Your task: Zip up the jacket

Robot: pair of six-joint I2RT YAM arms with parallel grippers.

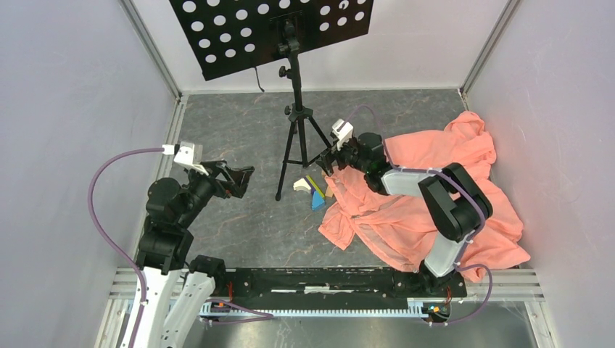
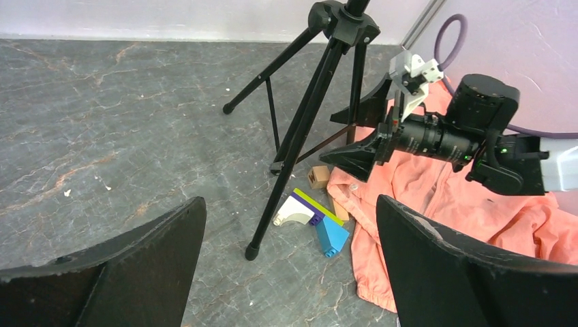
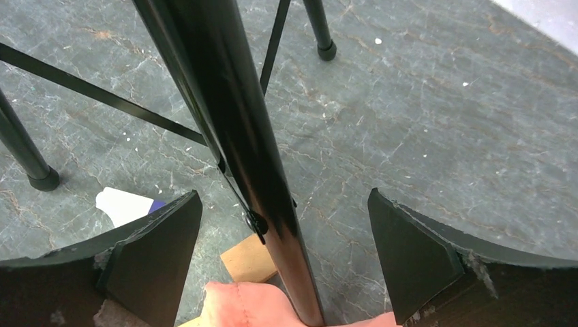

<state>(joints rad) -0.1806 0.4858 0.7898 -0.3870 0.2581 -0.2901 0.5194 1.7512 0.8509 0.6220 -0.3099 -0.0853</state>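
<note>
1. Hovering at the crumpled jacket's [image 1: 435, 210] left edge, centre-right of frame: right gripper [image 1: 325, 162], jaws spread, tripod [image 1: 296, 138] leg between them.
2. Left gripper [image 1: 243, 180], centre-left over the desk [image 1: 239, 123], jaws spread.
3. Zipper not in sight. Best to back off the tripod and flatten the fabric first.

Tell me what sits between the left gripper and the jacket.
In the top view, a leg of the black tripod and a small cluster of toy blocks lie between the left gripper and the jacket.
</note>
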